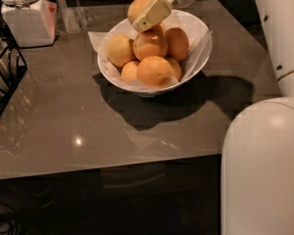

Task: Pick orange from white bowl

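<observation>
The white bowl [193, 67], lined with white paper, stands on the grey table and holds several round orange-yellow fruits. My gripper [148, 11] reaches in from the top right and is shut on one orange [138, 6], which it holds above the bowl's far left rim. One cream finger [153, 14] lies across the front of the orange; the other finger is hidden behind it. The other fruits, with a large one [154, 71] at the front, lie piled in the bowl below.
A white lidded jar [24, 16] stands at the back left. A black wire rack [2, 80] sits at the left edge. A clear stand [73, 13] is behind the bowl. My white arm and base [264, 165] fill the right side.
</observation>
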Tool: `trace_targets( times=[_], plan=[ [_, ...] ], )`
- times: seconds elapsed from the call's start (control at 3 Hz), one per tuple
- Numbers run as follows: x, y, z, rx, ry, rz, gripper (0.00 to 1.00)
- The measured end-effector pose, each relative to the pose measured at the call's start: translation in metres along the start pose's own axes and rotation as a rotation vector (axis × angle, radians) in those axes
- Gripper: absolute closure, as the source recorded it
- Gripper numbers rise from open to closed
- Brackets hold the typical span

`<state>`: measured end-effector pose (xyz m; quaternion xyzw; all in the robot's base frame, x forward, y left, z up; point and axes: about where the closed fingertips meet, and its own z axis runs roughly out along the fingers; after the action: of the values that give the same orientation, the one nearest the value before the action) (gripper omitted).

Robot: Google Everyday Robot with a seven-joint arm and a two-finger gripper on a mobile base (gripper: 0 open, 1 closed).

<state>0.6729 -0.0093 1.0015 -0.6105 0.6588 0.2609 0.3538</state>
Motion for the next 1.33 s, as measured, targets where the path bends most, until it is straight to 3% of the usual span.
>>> trace_targets(
  times=[1.33],
  plan=[
    [-0.0045, 0.0034, -0.0081, 0.0, -0.023, 0.003, 1.0]
  ],
)
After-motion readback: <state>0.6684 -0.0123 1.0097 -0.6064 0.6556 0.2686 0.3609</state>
